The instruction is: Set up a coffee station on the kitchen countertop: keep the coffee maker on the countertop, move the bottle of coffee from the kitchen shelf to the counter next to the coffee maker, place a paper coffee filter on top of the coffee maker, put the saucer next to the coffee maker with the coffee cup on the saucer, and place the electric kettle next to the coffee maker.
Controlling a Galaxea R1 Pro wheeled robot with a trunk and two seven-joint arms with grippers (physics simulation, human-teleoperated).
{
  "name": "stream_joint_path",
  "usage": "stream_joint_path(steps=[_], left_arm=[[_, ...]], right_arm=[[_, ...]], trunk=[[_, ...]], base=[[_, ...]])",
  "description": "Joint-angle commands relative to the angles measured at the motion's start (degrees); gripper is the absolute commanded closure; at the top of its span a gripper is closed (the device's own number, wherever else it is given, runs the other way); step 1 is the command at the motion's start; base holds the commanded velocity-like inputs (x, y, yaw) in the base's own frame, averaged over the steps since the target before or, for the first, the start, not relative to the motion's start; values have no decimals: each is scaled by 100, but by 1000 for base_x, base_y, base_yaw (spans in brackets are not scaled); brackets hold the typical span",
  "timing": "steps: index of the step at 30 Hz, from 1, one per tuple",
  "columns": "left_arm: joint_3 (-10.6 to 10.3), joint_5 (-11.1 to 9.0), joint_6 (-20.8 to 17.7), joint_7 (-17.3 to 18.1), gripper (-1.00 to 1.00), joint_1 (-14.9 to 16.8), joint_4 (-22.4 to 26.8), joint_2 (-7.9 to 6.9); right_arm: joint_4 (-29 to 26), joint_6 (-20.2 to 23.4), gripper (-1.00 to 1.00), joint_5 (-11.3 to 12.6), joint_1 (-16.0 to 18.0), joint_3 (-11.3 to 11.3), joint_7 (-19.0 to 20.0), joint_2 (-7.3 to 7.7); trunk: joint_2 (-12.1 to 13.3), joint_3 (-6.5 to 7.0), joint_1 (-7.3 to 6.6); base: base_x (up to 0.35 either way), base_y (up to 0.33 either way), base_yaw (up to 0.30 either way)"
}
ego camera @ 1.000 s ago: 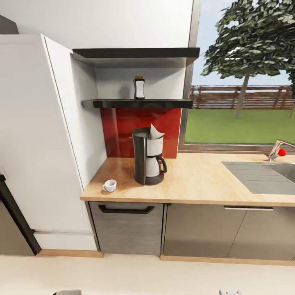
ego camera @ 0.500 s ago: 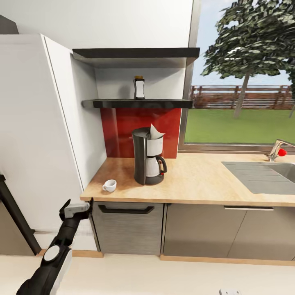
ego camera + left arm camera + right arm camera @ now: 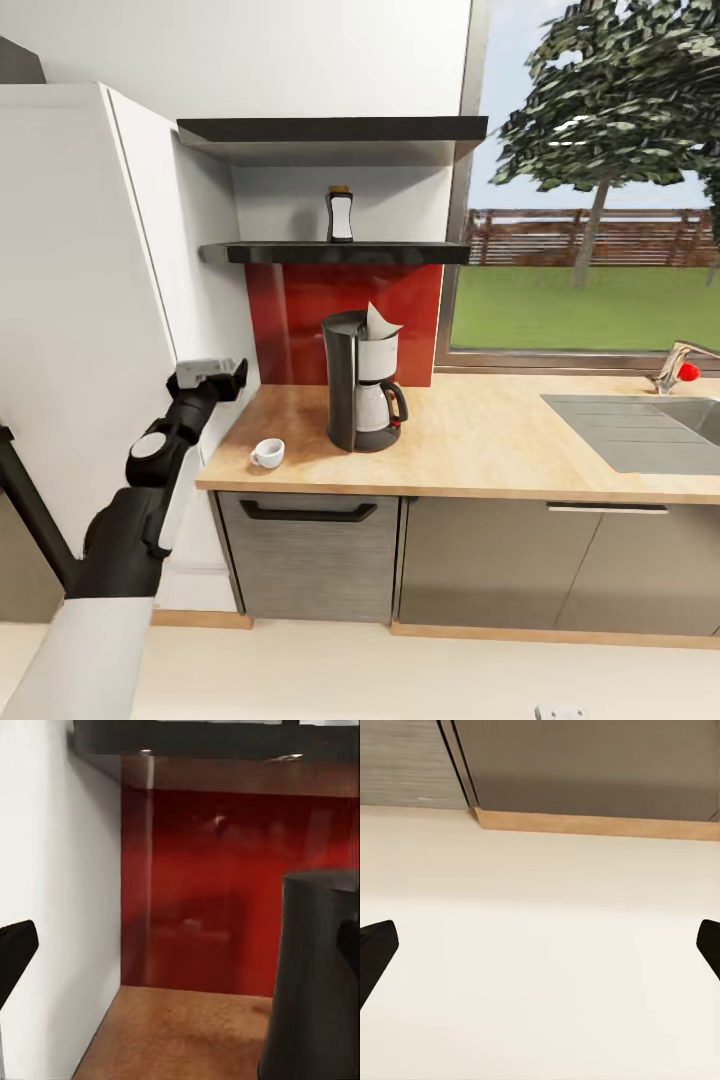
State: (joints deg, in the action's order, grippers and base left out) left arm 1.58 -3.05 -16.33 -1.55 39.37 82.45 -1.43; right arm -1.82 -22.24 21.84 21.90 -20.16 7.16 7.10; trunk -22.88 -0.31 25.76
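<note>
The black coffee maker [image 3: 360, 385] stands on the beige countertop [image 3: 480, 440], with a white paper coffee filter [image 3: 381, 322] sticking up from its top. A white coffee cup [image 3: 268, 452] sits on the counter to its front left. On the black kitchen shelf [image 3: 400, 253] above stands the bottle of coffee [image 3: 340, 214]. My left gripper [image 3: 237, 378] hovers open over the counter's left end, beside the white cabinet wall. In the left wrist view it [image 3: 180, 945] faces the red backsplash, with the coffee maker [image 3: 315, 982] at the right edge. My right gripper [image 3: 540, 945] is open, low above the floor. The saucer and electric kettle are out of view.
A red backsplash [image 3: 300, 320] runs behind the coffee maker. A tall white cabinet [image 3: 90, 330] borders the counter's left end. The sink [image 3: 640, 425] and faucet [image 3: 680, 368] lie at the right, below a window. Drawer fronts [image 3: 310, 555] sit under the counter.
My left arm has risen from below the counter's front edge to above its left end, beside the cabinet wall. The objects on the counter and shelf have stayed put.
</note>
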Motion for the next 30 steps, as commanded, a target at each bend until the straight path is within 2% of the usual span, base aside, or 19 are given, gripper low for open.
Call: stream_joint_path(steps=[1,3,6,8,11,12,16,18,21,23,30], left_arm=[[-86,-31,-196,-24,-100,176,26,11],[-257,-34,-453,-38,-100,487,46,38],[-406,-32,-681,-45,-100,764,52,114],[-483,-9,-937,-53,-100,1005,33,273],[-524,13,-1206,-63,-100,1262,-4,481],[-528,15,-1248,-65,-100,1322,-12,506],[-534,-2,-1548,-77,-100,1972,-342,595],[-535,-16,-1657,-78,-100,2473,-803,617],[-536,-24,-1702,-80,-100,2970,-1349,643],[-536,-22,-1712,-81,-100,3420,-1896,674],[-528,-9,-1702,-82,-100,4469,-3152,704]], right_arm=[[6,-17,-100,60,1,-23,40,2],[6,-17,-100,58,0,-23,40,2],[8,-17,-100,58,2,-23,40,2],[9,-17,-100,57,1,-23,40,2],[13,-17,-100,57,1,-27,40,2],[13,-17,-100,57,2,-29,40,4],[15,-17,-100,55,0,-31,40,7],[15,-17,-100,50,3,-35,42,10],[15,-17,-100,38,0,-43,46,15],[15,-17,-100,29,4,-47,53,21],[15,-17,-100,22,-1,-57,56,44]], trunk=[[-5,-4,2],[-5,-4,2],[-5,-4,2],[-5,-4,2],[-5,-4,2],[-5,-4,2],[-5,-4,2],[-5,-4,2],[-5,-4,2],[-5,-4,2],[-5,-4,2]], base=[[0,0,0],[0,0,0],[0,0,0],[0,0,0],[0,0,0],[0,0,0],[0,0,0],[0,0,0],[0,0,0],[0,0,0],[0,0,0]])
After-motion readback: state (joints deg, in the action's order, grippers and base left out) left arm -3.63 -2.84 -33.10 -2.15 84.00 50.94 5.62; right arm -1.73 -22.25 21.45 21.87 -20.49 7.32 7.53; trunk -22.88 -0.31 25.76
